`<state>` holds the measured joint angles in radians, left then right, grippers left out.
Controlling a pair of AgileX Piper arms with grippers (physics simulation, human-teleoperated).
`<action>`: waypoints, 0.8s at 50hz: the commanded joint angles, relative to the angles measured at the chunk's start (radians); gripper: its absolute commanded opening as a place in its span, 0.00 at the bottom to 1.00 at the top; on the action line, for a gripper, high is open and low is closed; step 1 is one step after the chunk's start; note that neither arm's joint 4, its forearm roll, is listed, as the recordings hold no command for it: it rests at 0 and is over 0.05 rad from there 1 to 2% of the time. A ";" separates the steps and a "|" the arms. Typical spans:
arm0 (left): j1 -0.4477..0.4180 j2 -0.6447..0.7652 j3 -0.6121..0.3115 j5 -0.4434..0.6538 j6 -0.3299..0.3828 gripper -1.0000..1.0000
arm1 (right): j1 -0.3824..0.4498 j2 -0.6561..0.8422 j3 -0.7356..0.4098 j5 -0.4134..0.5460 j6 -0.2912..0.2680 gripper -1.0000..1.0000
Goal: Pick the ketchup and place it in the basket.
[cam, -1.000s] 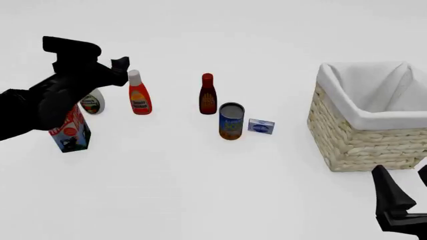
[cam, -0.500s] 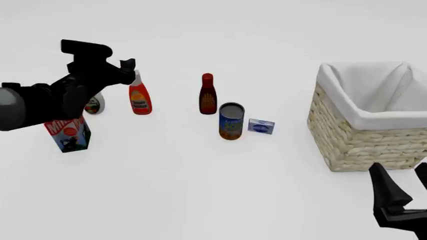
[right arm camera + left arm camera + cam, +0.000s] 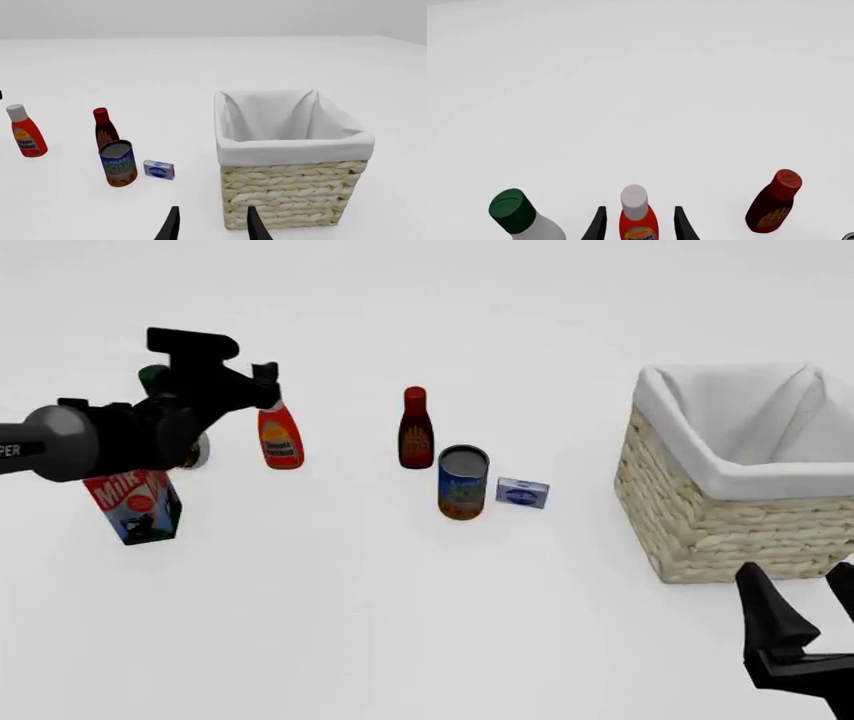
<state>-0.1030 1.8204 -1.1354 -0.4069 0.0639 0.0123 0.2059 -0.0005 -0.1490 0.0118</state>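
Both jaws spread wide, left gripper (image 3: 636,225) straddling ketchup (image 3: 638,220) untouched, right gripper (image 3: 209,225) empty.

The ketchup (image 3: 280,441) looks like smooth, glossy red plastic with a white cap; the basket (image 3: 731,515) is rough woven straw-coloured wicker, lined with matt white cloth; the table (image 3: 400,620) is plain matt white.

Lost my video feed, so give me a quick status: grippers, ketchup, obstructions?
Left gripper open, fingers straddling the bright red white-capped ketchup bottle. Right gripper open, idle beside the woven wicker basket. Bottle upright on table. Nothing blocking.
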 commanded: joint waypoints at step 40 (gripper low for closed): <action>0.020 0.171 -0.151 0.011 -0.010 1.00 | 0.000 0.012 0.000 -0.006 0.015 1.00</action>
<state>-0.0866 1.9698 -1.2663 -0.3997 0.0584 0.0118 0.2168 -0.0003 -0.1552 0.0251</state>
